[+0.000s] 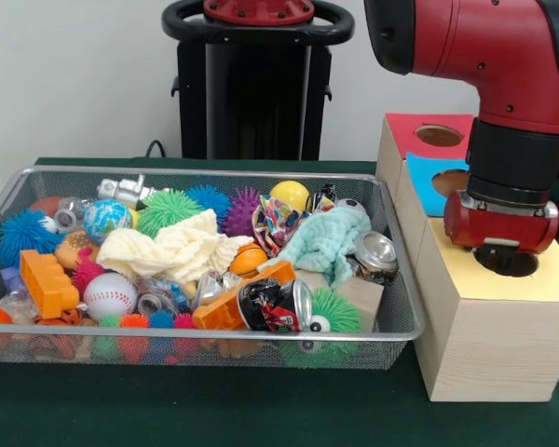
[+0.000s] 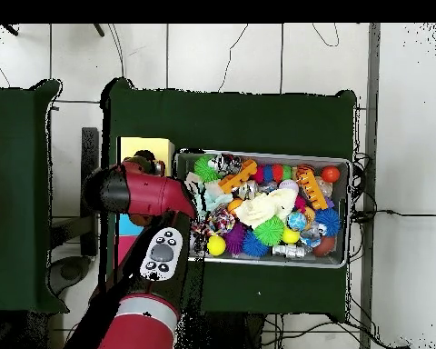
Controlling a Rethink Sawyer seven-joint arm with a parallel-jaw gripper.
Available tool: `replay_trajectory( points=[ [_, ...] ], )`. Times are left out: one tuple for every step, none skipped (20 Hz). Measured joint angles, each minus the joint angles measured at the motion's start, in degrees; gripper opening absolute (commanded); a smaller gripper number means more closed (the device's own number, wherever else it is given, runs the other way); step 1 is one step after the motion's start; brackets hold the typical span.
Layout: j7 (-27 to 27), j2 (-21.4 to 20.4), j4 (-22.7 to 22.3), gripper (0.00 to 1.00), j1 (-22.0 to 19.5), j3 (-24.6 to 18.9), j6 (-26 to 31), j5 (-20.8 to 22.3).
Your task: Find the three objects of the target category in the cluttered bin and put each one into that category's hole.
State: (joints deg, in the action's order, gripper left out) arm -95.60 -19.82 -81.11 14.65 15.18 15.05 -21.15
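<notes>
Over the yellow box's hole hangs the arm's red wrist, so low that the claw is hidden; open or closed, I cannot tell. Looks like a drop-off, so stay centred on the round cut-out and release straight down. One confetti cloth shows in the wire bin, wedged between the purple spiky ball and the mint-green cloth, touching both. The next pick should pinch only the print. Green tabletop lies beneath.
</notes>
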Motion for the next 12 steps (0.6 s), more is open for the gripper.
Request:
replay_trajectory(
  points=[
    [0.0,0.0,0.0,0.00,0.0,0.0,0.0,0.0],
    [0.0,0.0,0.0,0.00,-0.1,-0.1,0.0,0.0],
    [0.0,-0.1,-0.1,0.00,-0.1,-0.1,0.0,0.0],
    [0.0,-0.1,-0.2,0.00,-0.2,-0.2,0.0,0.0],
    [0.0,-0.4,-0.6,0.00,-0.8,-0.8,0.0,0.0],
    [0.0,-0.6,-0.9,0.00,-1.0,-1.0,0.0,0.0],
    [0.0,-0.8,-1.0,0.00,-1.3,-1.2,0.0,0.0],
    [0.0,-1.1,-1.4,0.00,-1.7,-1.6,0.0,0.0],
    [0.0,-1.5,-1.7,0.00,-2.1,-2.1,0.0,0.0],
    [0.0,-2.0,-2.3,0.00,-2.6,-2.7,0.0,0.0],
    [0.0,-2.2,-2.5,0.00,-2.7,-3.0,0.0,0.0],
    [0.0,-2.5,-2.7,0.00,-2.9,-3.3,0.0,0.0]
  ],
)
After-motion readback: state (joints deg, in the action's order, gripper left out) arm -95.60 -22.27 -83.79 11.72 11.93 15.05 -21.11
